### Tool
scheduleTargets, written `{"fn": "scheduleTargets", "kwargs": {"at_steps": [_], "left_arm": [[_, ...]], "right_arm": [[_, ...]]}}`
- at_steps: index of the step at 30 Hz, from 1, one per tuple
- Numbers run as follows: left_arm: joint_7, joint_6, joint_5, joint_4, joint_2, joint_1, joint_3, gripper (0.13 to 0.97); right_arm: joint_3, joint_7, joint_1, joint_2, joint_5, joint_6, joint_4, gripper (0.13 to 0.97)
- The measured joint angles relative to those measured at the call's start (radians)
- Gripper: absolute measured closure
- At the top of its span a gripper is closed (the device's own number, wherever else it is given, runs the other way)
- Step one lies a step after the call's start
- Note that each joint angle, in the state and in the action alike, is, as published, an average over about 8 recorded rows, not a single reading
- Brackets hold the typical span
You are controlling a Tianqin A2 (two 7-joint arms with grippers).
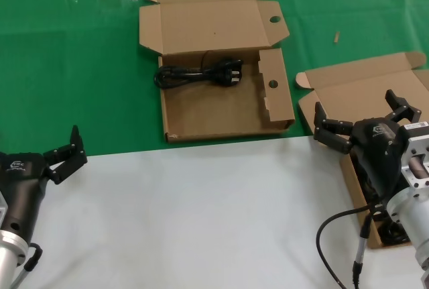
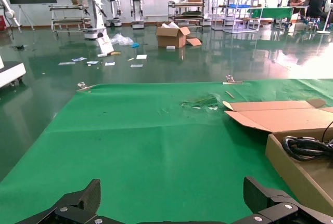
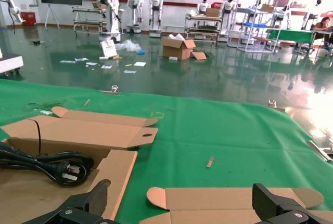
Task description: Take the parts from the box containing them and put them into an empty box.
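Green cloth (image 1: 74,68) covers the far half of the work surface in the head view, and a pale grey table (image 1: 201,222) fills the near half. At upper centre lies the empty box (image 1: 221,111), the one with the holed partition, lid folded back; one of the parts (image 1: 198,74), a black coiled cord with a plug, lies in its upper left corner, so this box is not in fact bare. At the right edge lies the box containing them (image 1: 355,91), largely hidden behind the right gripper (image 1: 362,118), which hovers over it with fingers spread wide and nothing between them. The left gripper (image 1: 64,151) hangs at the lower left over the grey table, fingers also apart and holding nothing. From the left wrist view, green cloth (image 2: 135,146) stretches to a hall with other robots; the partitioned box (image 2: 296,167) sits at the right edge with the cord (image 2: 307,147) inside, and the spread fingertips (image 2: 265,195) frame the bottom. From the right wrist view, the cord (image 3: 49,164) lies in the partitioned box (image 3: 112,174) at lower left, the plain box's lid (image 3: 208,200) is at bottom centre, and the open fingertips (image 3: 273,200) flank it.
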Motion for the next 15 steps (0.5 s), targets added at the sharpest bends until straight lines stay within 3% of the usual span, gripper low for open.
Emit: {"fn": "scheduleTargets", "kwargs": {"at_steps": [15], "left_arm": [[0.0,0.0,0.0,0.0,0.0,0.0,0.0,0.132]], "right_arm": [[0.0,0.0,0.0,0.0,0.0,0.0,0.0,0.129]]}}
